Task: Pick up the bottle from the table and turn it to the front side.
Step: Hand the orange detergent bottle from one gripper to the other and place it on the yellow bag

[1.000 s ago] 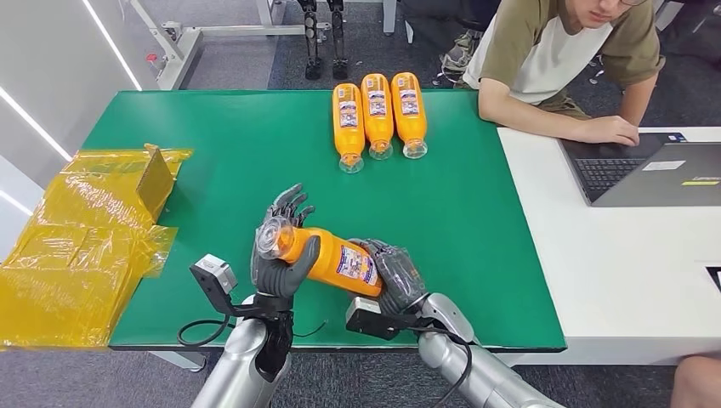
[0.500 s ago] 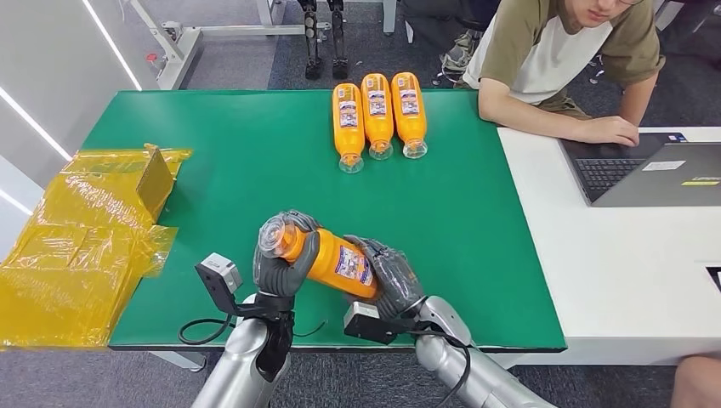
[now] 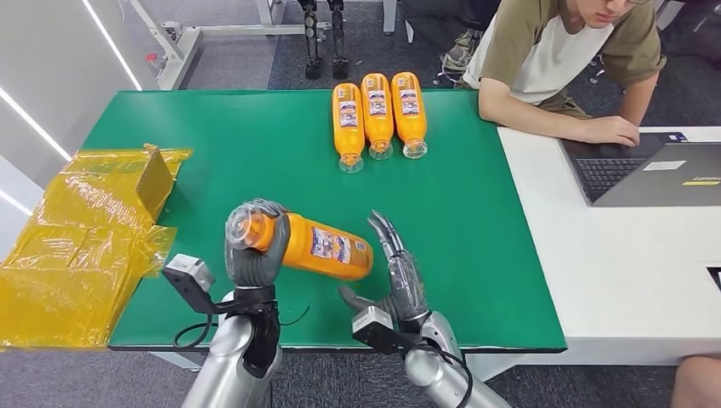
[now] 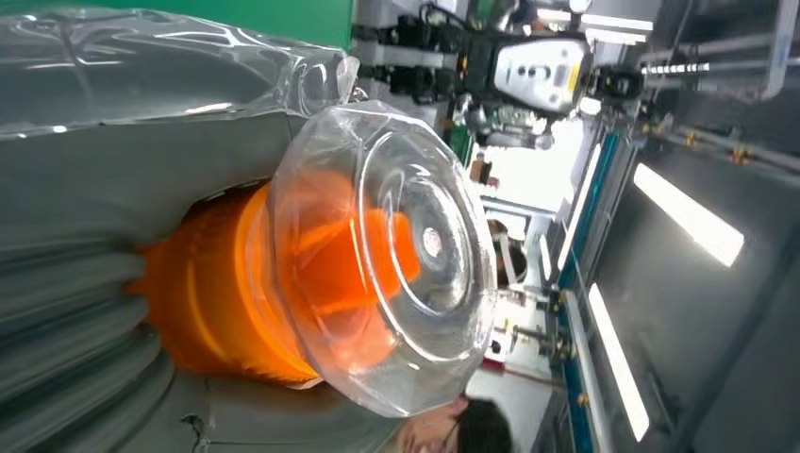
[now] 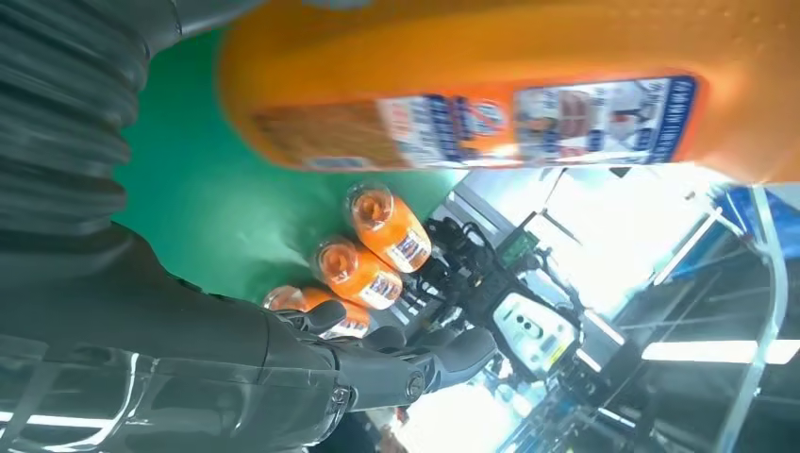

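From the head view, the left hand (image 3: 252,255) is gripping the neck end of an orange plastic bottle with a clear cap (image 3: 308,245), holding it lying sideways above the near part of the green-topped bench (image 3: 221,144). The bottle's printed label is facing up, and its base is pointing towards the right hand (image 3: 398,276). That hand is standing just beside the base with its fingers straightened and apart, holding nothing. Three more orange bottles (image 3: 377,115) are lying side by side at the far edge of the bench, caps towards the robot. Crumpled yellow plastic sheeting (image 3: 81,242) is spreading over the bench's left end. A person in an olive and white shirt (image 3: 557,51) is sitting at the adjoining white desk (image 3: 612,255), one hand resting by a grey laptop (image 3: 650,170).

In the left wrist view, the clear cap and orange neck of the bottle (image 4: 321,274) are sitting close to the camera, with the grey fingers of the left hand (image 4: 113,179) wrapping around them.

In the right wrist view, the bottle's labelled side (image 5: 528,94) is crossing the picture free of the dark, outstretched fingers of the right hand (image 5: 283,363); the three bottles (image 5: 363,264) are lying beyond on the green surface.
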Available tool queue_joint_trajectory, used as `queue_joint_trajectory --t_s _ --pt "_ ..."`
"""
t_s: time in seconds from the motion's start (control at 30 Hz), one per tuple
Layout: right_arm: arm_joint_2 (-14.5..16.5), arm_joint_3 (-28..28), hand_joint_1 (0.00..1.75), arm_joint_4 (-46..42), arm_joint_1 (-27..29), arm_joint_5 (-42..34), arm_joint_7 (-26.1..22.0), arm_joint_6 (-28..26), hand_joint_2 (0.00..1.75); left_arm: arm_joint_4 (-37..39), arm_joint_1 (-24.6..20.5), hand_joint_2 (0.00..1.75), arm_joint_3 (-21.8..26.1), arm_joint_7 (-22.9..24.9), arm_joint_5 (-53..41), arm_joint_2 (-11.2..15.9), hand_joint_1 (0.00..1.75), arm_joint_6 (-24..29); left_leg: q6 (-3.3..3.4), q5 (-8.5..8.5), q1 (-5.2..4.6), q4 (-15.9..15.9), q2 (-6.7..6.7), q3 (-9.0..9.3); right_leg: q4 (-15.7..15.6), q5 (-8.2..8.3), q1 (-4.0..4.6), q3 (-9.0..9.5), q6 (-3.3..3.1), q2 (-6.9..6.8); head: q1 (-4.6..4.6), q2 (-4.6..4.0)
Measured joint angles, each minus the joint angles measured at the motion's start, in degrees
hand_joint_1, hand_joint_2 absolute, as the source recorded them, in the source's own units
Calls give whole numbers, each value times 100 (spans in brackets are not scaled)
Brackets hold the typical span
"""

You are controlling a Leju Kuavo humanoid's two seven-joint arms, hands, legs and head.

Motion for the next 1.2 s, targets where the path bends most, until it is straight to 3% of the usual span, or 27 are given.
queue_joint_trajectory --t_s 0.2,0.3,0.4,0.57,0.7,0.93,1.07,1.2 --pt "10 -45 0 -494 293 34 20 -78 175 -611 149 175 61 67 -49 89 175 196 0 0 0 -3 0 0 0 -2 0 0 0 -2 -1 0" --pt "38 -111 0 -765 481 -123 -146 -181 175 -889 191 175 137 -62 -458 173 175 1204 0 0 0 -3 1 1 0 -2 0 1 -1 0 1 0" --pt "69 -150 0 -1275 820 -625 -260 -201 175 -1275 204 175 291 -16 -941 450 175 2240 -1 1 1 -5 -2 2 1 -5 1 0 -5 -4 -1 0" --pt "146 -160 0 -2111 1365 -1332 -294 -216 175 -1469 47 175 497 425 -1903 1083 175 2746 -6 1 3 -10 -6 3 5 -14 3 -2 -15 -11 1 0" --pt "233 -249 0 -2629 1706 -1293 -298 -235 175 -853 -417 175 543 1160 -3086 1716 175 2858 -12 4 3 -12 -6 5 8 -15 3 -2 -23 -12 1 0" --pt "286 -521 0 -3234 2016 -1043 -298 -182 175 969 -1336 175 605 1921 -4394 2598 175 3367 -18 8 3 -12 25 12 11 -2 3 -7 -37 15 2 -1" --pt "340 -639 0 -3369 2074 -977 -298 -122 175 1679 -1715 175 636 2488 -5582 2987 175 3531 -18 8 4 -12 25 10 12 -3 4 -11 -38 17 3 0" --pt "379 -691 0 -3438 2083 -977 -298 -95 175 2312 -2165 175 633 3197 -6730 3199 175 3408 -19 8 4 -12 25 9 12 -3 4 -12 -38 17 4 -1"
